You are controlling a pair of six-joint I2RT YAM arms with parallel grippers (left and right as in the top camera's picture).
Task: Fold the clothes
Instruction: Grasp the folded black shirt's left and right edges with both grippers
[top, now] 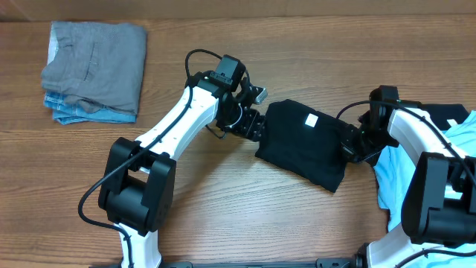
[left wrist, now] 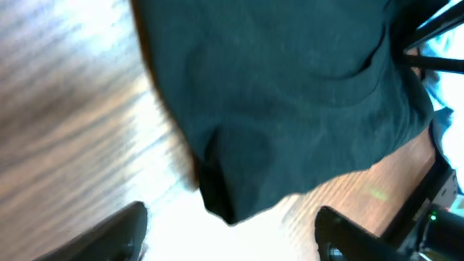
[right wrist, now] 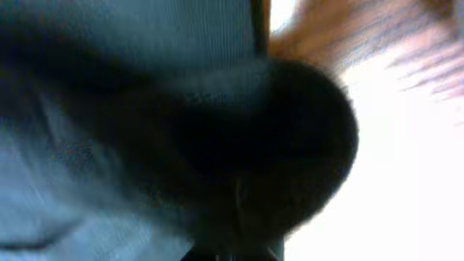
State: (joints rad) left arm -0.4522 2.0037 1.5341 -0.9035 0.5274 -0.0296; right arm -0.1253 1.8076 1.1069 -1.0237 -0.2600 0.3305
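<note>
Item: black soft-fabric shirt point(top: 301, 141), folded, centre-right on wooden table point(top: 238, 216). Likely light and limp; grasp at folded edges. Left gripper point(top: 256, 125): spread wide at left edge. Right gripper point(top: 351, 143): closed at right edge.

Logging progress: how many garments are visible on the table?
5: a gray garment top left, a blue garment under it, the black shirt at centre, the light blue tee at right, another black garment by it. More may be hidden beneath.

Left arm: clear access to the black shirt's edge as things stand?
Likely yes: the left gripper sits open right at the black shirt's left edge, only bare table between, nothing blocking.
</note>
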